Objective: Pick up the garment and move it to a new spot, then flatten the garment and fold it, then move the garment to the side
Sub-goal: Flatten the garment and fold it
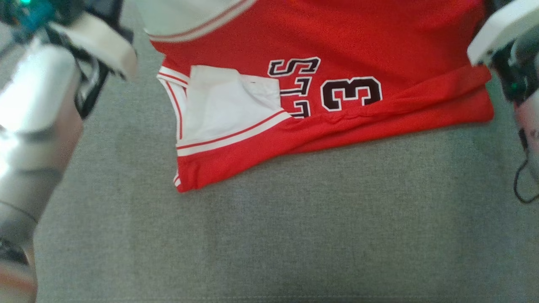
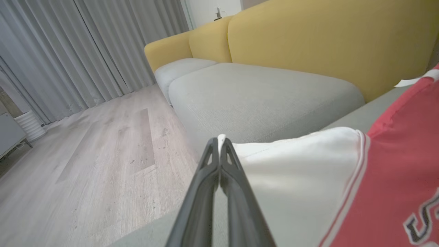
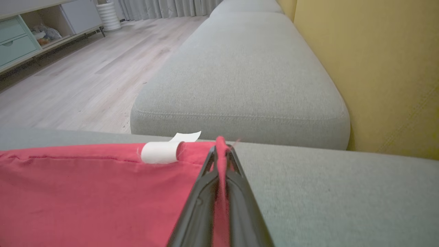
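Note:
The garment (image 1: 337, 38) is a red jersey with white trim, black letters and a "3", lying partly folded on a grey sofa cushion (image 1: 252, 235). In the left wrist view my left gripper (image 2: 218, 142) is shut on a white edge of the garment (image 2: 308, 171). In the right wrist view my right gripper (image 3: 221, 145) is shut on a red corner of the garment (image 3: 85, 192), beside a white label (image 3: 159, 152). My pale left forearm (image 1: 33, 126) sits at the head view's left and the right wrist (image 1: 505, 29) at its upper right.
Yellow sofa backrests (image 2: 325, 44) rise behind the grey cushions (image 3: 247, 75). Pale wood floor (image 2: 103, 154) lies beyond the seat edge, with grey curtains (image 2: 68, 51) and a low cabinet (image 3: 31, 31) farther off. A dark cable (image 1: 522, 185) hangs at the head view's right.

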{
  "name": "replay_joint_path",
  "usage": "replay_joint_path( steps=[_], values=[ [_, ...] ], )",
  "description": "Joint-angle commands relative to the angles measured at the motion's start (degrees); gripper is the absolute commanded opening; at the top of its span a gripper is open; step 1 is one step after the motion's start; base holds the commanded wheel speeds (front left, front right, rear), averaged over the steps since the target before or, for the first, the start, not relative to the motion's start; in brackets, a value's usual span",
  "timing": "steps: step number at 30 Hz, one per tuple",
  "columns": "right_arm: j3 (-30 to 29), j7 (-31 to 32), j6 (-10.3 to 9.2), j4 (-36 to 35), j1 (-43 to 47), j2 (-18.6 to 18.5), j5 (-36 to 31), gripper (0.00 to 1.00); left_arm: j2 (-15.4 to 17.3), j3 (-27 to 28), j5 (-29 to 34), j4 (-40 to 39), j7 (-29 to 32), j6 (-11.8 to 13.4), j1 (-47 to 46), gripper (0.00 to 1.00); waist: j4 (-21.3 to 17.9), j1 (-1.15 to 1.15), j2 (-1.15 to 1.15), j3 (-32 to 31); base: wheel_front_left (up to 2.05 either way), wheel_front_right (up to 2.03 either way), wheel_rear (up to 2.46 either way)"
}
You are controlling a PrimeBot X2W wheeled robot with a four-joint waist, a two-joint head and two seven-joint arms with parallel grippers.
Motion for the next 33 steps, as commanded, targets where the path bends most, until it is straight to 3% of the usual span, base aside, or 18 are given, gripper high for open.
replay_joint_path(
  steps=[1,9,14,23,33],
  values=[
    [1.3,-0.4,-0.05,-1.3,2.6,-1.3,1.7,0.00,2.8,0.8,0.1,-1.1,-0.7,-0.3,0.7,0.00,1.0,0.00,0.00,-2.0,0.00,0.00,0.00],
    [5.6,2.2,-0.05,-3.1,11.4,-6.0,8.2,0.00,6.5,-1.5,-3.1,-8.8,3.4,-0.8,11.8,0.00,3.0,0.00,0.00,-7.0,0.00,0.00,0.00],
    [9.1,5.3,-0.05,-5.9,16.5,-9.9,11.1,0.00,9.7,-3.8,-5.2,-16.7,10.9,0.8,19.4,0.00,3.6,0.00,0.00,-8.5,0.00,0.00,0.00],
    [14.7,12.3,-0.05,-11.8,20.7,-15.8,14.5,0.00,14.6,-6.5,-7.0,-26.9,19.4,4.1,27.0,0.00,2.5,0.00,0.00,-8.7,0.00,0.00,0.00],
    [18.8,19.3,-0.05,-17.0,23.0,-19.9,16.3,0.00,16.7,-8.6,-9.0,-32.6,26.6,6.0,30.3,0.00,1.4,0.00,0.00,-9.1,0.00,0.00,0.00]
  ],
)
